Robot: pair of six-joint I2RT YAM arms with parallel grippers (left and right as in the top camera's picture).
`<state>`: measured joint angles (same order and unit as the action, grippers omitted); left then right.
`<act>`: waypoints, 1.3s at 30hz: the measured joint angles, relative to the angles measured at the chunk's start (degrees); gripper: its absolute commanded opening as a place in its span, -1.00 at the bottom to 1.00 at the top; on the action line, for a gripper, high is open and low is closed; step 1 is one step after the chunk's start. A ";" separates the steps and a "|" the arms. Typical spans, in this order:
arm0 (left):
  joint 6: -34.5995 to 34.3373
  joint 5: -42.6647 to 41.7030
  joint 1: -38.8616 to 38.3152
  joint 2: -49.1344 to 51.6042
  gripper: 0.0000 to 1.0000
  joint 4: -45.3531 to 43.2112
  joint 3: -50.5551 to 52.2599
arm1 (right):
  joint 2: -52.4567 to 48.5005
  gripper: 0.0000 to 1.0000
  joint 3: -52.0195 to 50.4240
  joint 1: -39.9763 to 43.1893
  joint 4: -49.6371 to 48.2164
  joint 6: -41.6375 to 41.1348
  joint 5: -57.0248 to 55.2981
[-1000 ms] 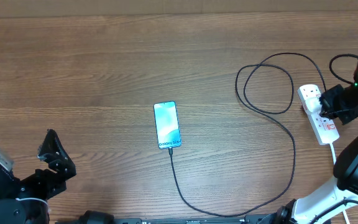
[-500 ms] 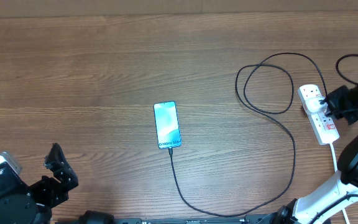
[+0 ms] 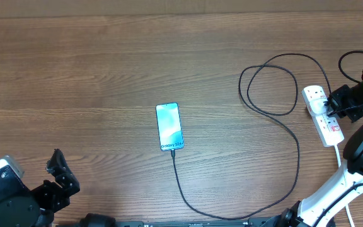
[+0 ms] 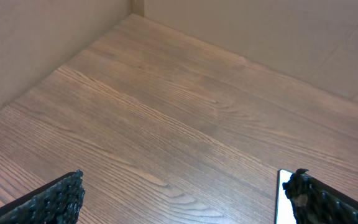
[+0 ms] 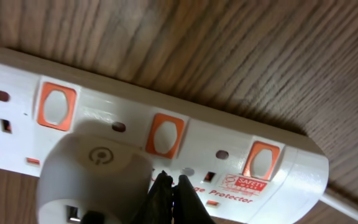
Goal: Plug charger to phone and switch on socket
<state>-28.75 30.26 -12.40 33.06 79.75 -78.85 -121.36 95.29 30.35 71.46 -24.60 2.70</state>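
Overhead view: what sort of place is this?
Likely a robot test bench: bare wood-grain table boxed by plain beige panels, black-and-white robot arms at its edge, a blue-screened smartphone and white power strip laid out.

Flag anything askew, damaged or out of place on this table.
Nothing stands out. The phone lies flat, the charger cable runs from its bottom edge in loose loops towards the socket, and no damage shows.

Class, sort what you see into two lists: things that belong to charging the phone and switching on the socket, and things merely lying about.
Belong to the job: phone; charger cable; socket; right tool, shut, at the socket.
Lying about: left tool, open; table.
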 measured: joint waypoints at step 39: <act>0.02 0.00 0.00 -0.02 0.99 0.00 0.00 | 13.84 -0.92 8.22 -2.91 14.60 -0.63 0.11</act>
<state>-28.73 30.26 -12.40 33.04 79.75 -78.85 -107.53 103.50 27.44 86.06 -25.23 2.81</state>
